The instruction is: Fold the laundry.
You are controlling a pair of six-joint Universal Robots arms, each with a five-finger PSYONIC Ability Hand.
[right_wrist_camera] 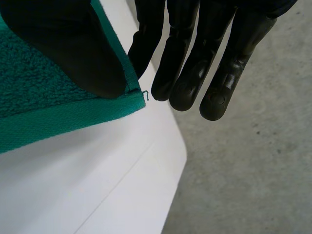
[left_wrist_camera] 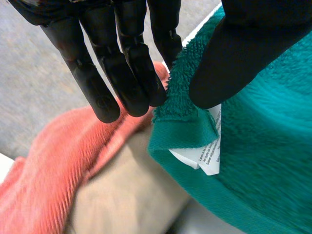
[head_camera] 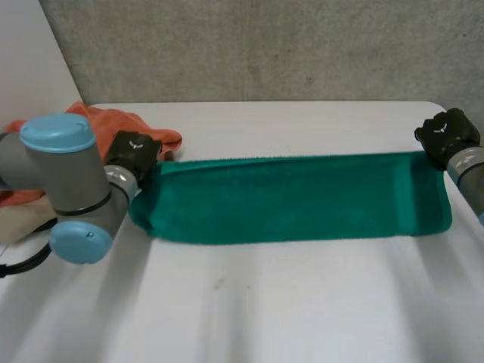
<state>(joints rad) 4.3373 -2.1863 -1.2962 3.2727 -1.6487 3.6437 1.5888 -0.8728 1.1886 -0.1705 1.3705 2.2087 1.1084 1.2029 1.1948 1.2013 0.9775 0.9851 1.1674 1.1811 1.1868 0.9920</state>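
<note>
The green towel (head_camera: 295,200) spans the white table (head_camera: 265,302) as 1 long band. The left hand (left_wrist_camera: 131,73) pinches 1 end corner and the right hand (right_wrist_camera: 190,73) pinches the opposite one. A label (left_wrist_camera: 207,156) hangs at the left corner. To fold cleanly, I'd move both pinches together with the band taut.

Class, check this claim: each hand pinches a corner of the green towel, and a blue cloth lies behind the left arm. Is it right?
No. The cloth behind the left arm is orange, not blue, as the head view shows. The left hand and right hand each pinch a corner of the green towel.
</note>
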